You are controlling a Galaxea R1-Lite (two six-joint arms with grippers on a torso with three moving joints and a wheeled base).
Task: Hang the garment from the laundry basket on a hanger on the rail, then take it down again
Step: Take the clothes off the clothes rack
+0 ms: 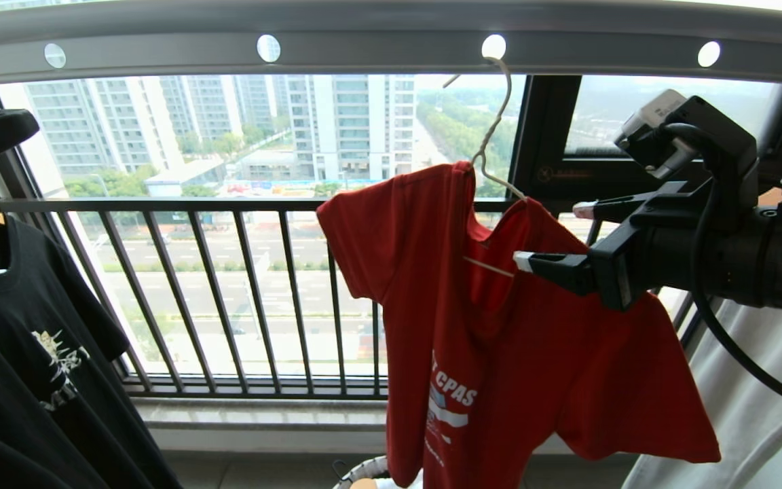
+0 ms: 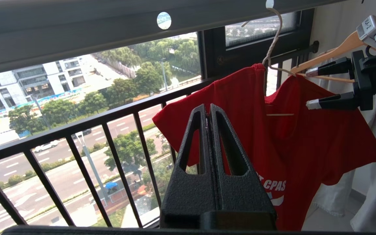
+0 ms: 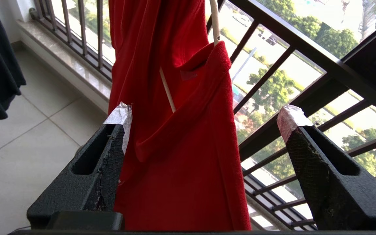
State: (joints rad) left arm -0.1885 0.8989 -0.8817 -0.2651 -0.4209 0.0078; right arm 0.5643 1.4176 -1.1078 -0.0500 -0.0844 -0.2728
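The red T-shirt (image 1: 499,339) hangs on the cream wire hanger (image 1: 493,146), whose long hook sits in a round hole of the grey rail (image 1: 391,41) overhead. The shirt's long axis runs straight down from collar to hem, with the white lettering low on the front; the hanger's bar tilts, the shoulder toward the robot's left higher than the other, and the sleeves spread out to both sides. The hem reaches down to the rim of the laundry basket (image 1: 364,472) below.

The right gripper (image 1: 550,234) is level with the collar, fingers spread wide on either side of the shirt's right shoulder, pinching nothing. The left gripper (image 2: 208,111) is pressed together and empty, held back from the shirt.

Behind runs the black balcony railing (image 1: 228,299). A black T-shirt (image 1: 31,367) hangs well apart to the left, open air between; a white garment (image 1: 757,407) hangs close on the right.
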